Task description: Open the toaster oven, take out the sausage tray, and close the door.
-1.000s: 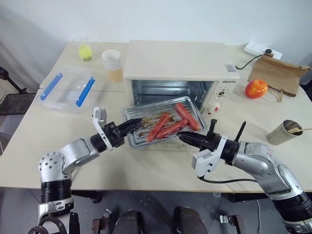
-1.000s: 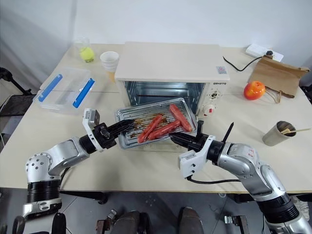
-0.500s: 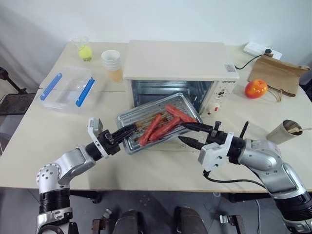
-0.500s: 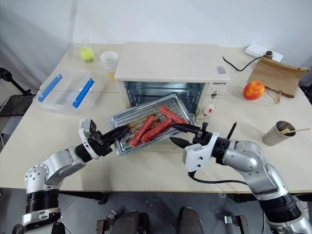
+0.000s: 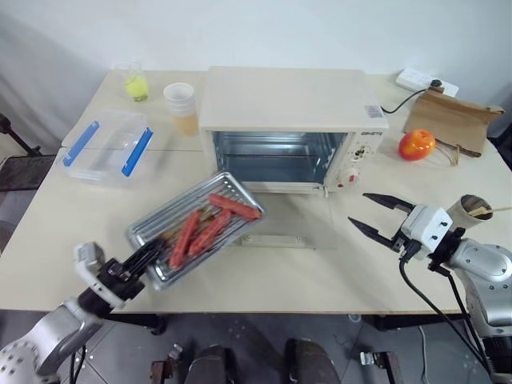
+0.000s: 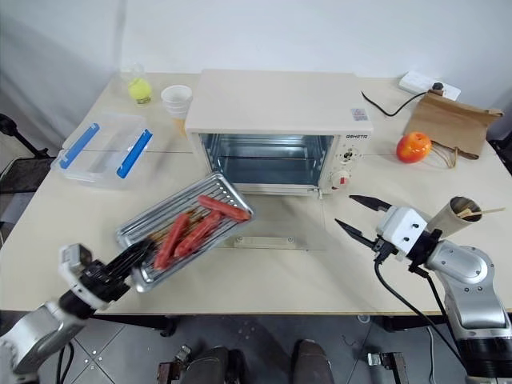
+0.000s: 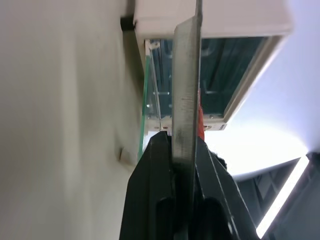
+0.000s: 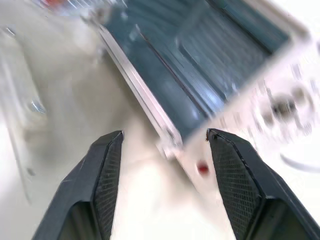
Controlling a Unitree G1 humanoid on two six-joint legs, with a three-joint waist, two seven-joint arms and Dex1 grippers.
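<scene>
Plain white wall (image 5: 320, 32) behind, nothing fancy. The desk (image 5: 48, 224) is pale beige, looks like two tops pushed together with a seam running across on the left. Grey tiled floor (image 6: 264, 352) underneath, light soft and even.

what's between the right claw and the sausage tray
In the left eye view, the open glass door lies flat on the table between the right claw and the sausage tray.
</scene>
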